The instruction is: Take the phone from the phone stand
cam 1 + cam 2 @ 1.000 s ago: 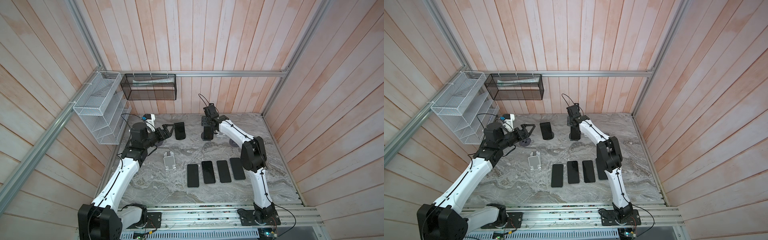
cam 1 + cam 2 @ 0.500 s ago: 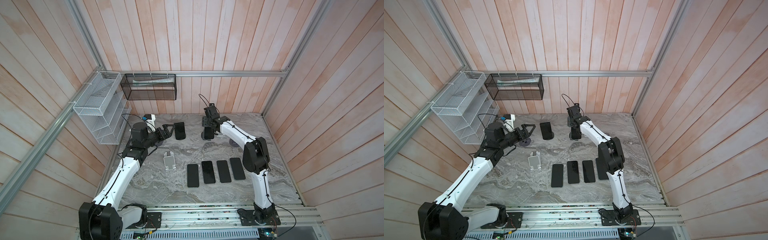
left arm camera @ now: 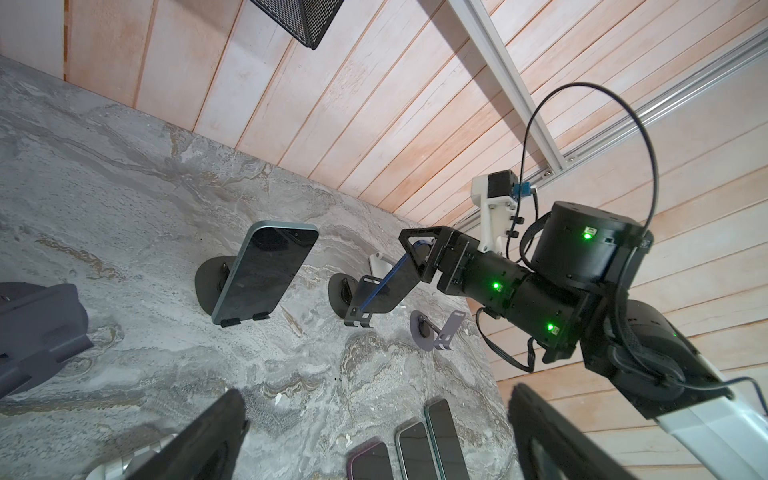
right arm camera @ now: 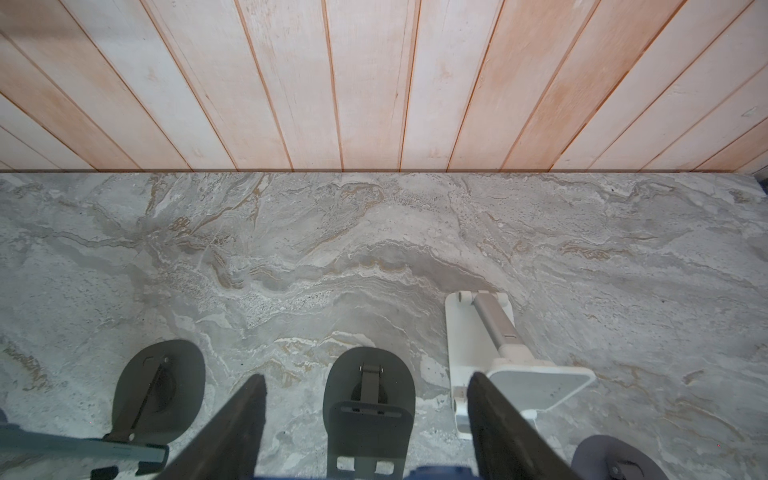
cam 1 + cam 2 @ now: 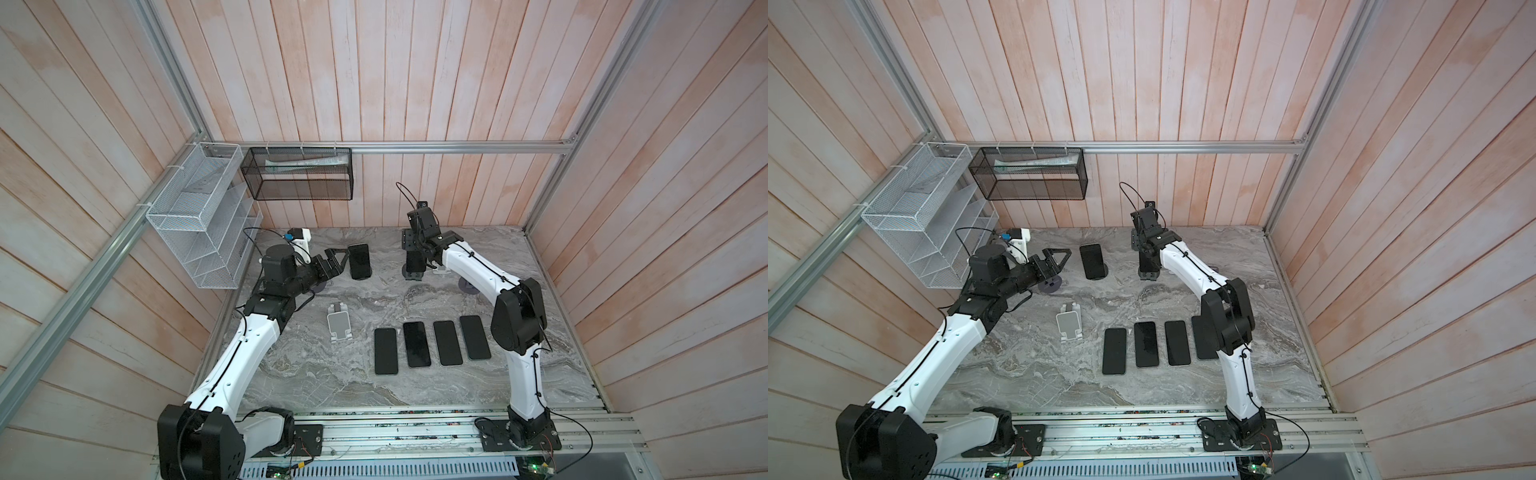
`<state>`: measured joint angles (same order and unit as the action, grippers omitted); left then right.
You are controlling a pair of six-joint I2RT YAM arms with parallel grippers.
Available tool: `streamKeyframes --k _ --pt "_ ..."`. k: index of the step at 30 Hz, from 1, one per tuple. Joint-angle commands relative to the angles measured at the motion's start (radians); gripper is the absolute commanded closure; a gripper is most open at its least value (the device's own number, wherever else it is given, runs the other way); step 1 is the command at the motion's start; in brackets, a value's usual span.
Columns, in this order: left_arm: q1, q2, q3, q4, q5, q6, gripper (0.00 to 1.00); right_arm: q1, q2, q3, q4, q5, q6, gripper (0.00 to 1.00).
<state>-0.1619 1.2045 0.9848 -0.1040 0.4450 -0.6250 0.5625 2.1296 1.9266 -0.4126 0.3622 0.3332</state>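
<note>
While the right arm (image 5: 478,270) bends up high at its elbow and reaches to the back of the tabletop (image 5: 316,382), the right gripper (image 3: 411,262) points down at the phone (image 3: 386,291). Its jaws are clamped on the two long sides of the phone, near the top. The phone leans back close to the dark phone stand (image 3: 357,309). Its bottom edge is just above the little hooks of the stand. In the right wrist view, the back of this stand shows between the two jaws.

The left arm (image 5: 249,345) stretches out from the front left corner. It bends at the elbow and turns its wrist sideways. The left gripper (image 5: 340,261) points across at a second phone (image 5: 359,261), which leans in its own dark stand (image 3: 208,282). These jaws are wide apart and hold nothing. They are just beside the edge of that phone, and I cannot tell if they touch it.

Four more phones (image 5: 417,344) lie flat in a row nearer the front. A white stand (image 5: 340,328) sits just left of the row.
</note>
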Motion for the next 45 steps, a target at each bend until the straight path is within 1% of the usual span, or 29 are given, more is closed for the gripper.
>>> streamKeyframes --k 1,7,12,15,18,22,26,29,36,41,45 --pt "0.005 0.004 -0.012 0.021 0.010 0.004 0.00 0.016 -0.052 -0.001 0.021 0.024 -0.015 0.39" --pt "0.005 0.008 -0.012 0.021 0.010 0.002 0.00 0.043 -0.073 -0.008 0.008 0.027 -0.012 0.39" --pt "0.005 0.016 -0.015 0.025 0.014 -0.002 0.00 0.069 -0.113 -0.058 0.020 0.030 -0.011 0.39" --pt "0.006 0.024 -0.020 0.042 0.043 -0.015 0.00 0.089 -0.129 -0.082 0.021 0.030 -0.001 0.39" --pt "0.005 0.034 -0.029 0.060 0.066 -0.029 0.00 0.110 -0.142 -0.114 0.028 -0.009 0.028 0.39" --pt "0.003 0.045 -0.030 0.070 0.092 -0.042 0.00 0.139 -0.155 -0.154 0.043 -0.020 0.061 0.39" --pt "0.001 0.039 -0.038 0.070 0.059 -0.041 0.00 0.165 -0.164 -0.194 0.051 -0.037 0.083 0.39" --pt "0.001 0.036 -0.037 0.070 0.055 -0.038 0.00 0.176 -0.168 -0.224 0.063 -0.044 0.104 0.39" --pt "0.000 0.039 -0.036 0.060 0.043 -0.026 0.00 0.189 -0.144 -0.227 0.028 -0.069 0.133 0.39" --pt "0.001 0.045 -0.031 0.055 0.038 -0.024 0.00 0.192 -0.143 -0.274 0.040 -0.131 0.141 0.39" --pt "0.000 0.042 -0.035 0.054 0.032 -0.022 0.00 0.195 -0.133 -0.294 0.055 -0.158 0.151 0.40"
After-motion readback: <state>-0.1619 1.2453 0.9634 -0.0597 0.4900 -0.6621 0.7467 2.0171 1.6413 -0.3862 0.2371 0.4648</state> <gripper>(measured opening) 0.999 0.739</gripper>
